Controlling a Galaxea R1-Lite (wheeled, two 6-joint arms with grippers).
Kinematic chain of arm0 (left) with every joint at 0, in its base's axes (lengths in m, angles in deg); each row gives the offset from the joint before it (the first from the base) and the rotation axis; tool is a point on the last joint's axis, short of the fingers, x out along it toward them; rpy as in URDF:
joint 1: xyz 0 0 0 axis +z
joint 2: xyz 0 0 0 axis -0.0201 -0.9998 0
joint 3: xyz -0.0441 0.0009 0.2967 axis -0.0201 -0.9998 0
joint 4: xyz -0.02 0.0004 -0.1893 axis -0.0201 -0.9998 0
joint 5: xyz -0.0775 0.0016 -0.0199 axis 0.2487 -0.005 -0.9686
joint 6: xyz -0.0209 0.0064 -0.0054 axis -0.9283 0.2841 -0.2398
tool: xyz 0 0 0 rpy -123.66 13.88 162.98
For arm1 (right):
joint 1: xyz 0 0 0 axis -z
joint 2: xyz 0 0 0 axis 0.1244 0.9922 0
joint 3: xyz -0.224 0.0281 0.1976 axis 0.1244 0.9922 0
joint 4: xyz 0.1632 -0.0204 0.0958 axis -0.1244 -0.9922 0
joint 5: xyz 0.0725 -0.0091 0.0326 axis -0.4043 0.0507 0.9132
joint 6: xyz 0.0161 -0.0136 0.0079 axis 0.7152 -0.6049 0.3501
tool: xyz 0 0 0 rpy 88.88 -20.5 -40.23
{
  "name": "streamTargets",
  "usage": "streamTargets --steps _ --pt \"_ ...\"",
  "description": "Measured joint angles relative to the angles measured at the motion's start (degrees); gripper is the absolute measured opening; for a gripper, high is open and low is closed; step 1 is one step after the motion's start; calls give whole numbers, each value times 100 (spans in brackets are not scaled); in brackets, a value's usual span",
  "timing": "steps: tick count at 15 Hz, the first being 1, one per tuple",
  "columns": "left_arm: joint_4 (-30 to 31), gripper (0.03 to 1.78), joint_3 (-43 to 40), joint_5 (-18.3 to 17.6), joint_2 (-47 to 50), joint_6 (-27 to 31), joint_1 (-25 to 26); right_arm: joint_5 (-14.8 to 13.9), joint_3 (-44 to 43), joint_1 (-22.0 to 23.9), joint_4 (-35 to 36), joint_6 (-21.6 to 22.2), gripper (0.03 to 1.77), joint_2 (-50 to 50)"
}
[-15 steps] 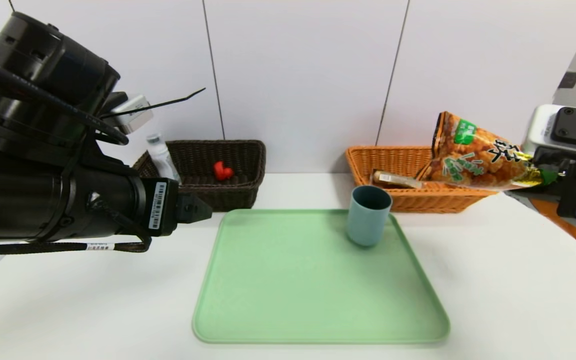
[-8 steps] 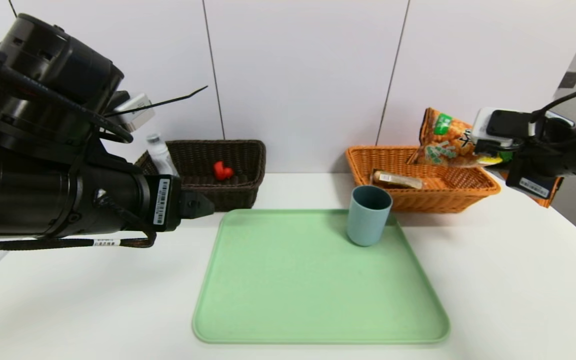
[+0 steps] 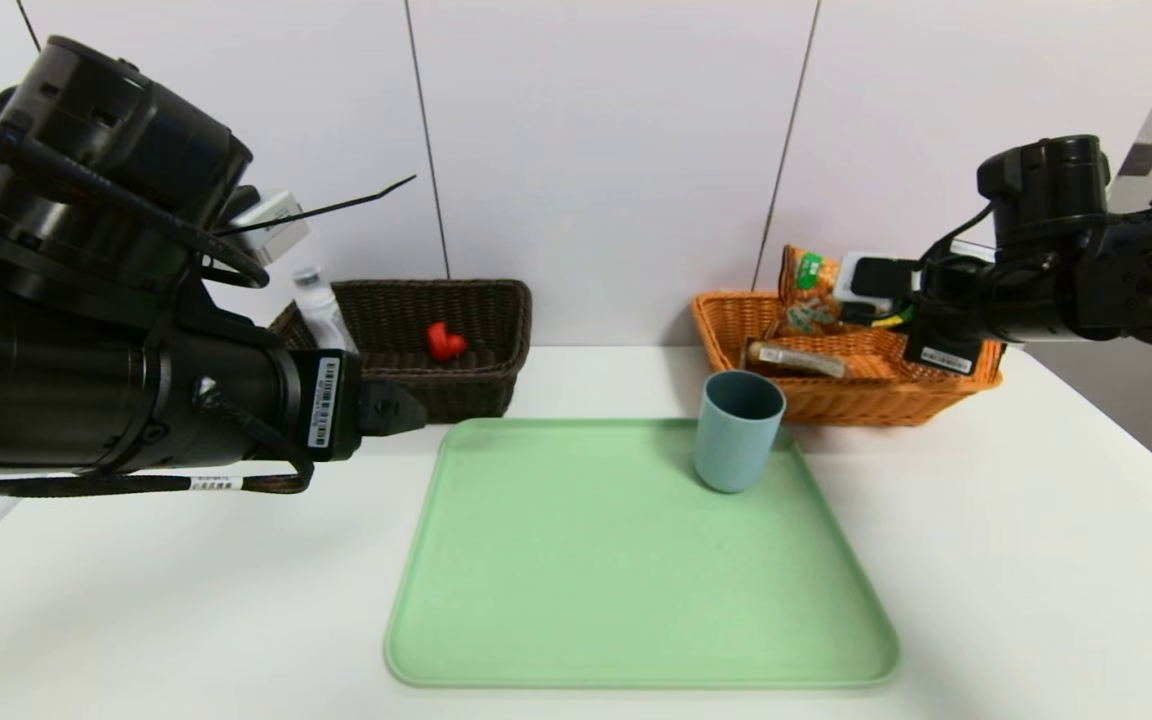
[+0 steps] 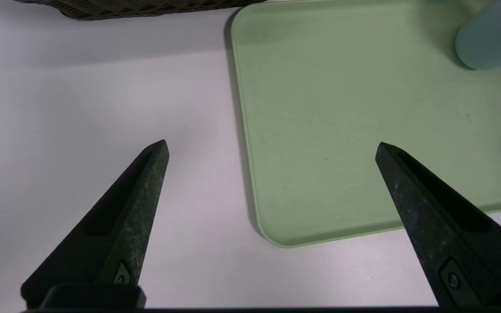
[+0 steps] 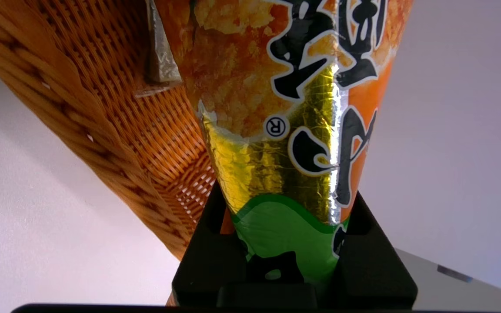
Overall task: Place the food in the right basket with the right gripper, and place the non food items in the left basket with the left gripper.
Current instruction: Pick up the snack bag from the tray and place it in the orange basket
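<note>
My right gripper (image 5: 287, 204) is shut on the green bottom end of the orange snack bag (image 5: 285, 108). It holds the bag (image 3: 808, 290) over the orange basket (image 3: 936, 395), with the bag's far end dipping inside. A clear-wrapped brown bar (image 3: 794, 358) lies in that basket. The dark brown basket (image 3: 456, 395) holds the red toy (image 3: 445, 341), and the clear bottle (image 3: 319, 310) leans at its left end. The blue-grey cup (image 3: 736, 430) stands upright on the green tray (image 3: 636, 600). My left gripper (image 4: 272, 147) hangs open and empty above the tray's near-left corner.
The green tray (image 4: 342, 130) lies in the middle of the white table with only the cup (image 4: 494, 39) on it. Both baskets stand against the back wall. The bulky left arm (image 3: 116, 390) fills the left side of the head view.
The right arm has swung in from the right and carried the snack bag leftward and down into the orange basket. The left arm has barely moved.
</note>
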Motion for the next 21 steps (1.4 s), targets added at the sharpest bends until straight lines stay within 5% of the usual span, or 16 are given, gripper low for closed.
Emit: streamTargets --steps 5,10,16,21 --pt "28 169 0 0 -41 5 18 0 -238 -41 0 -68 44 434" --pt "44 169 6 0 -59 -2 18 -13 -408 -49 2 -52 100 585" --pt "44 169 15 12 -37 -6 18 27 -430 -52 -77 72 139 439" --pt "107 169 30 20 13 2 18 91 -428 -113 -669 1379 154 -245"
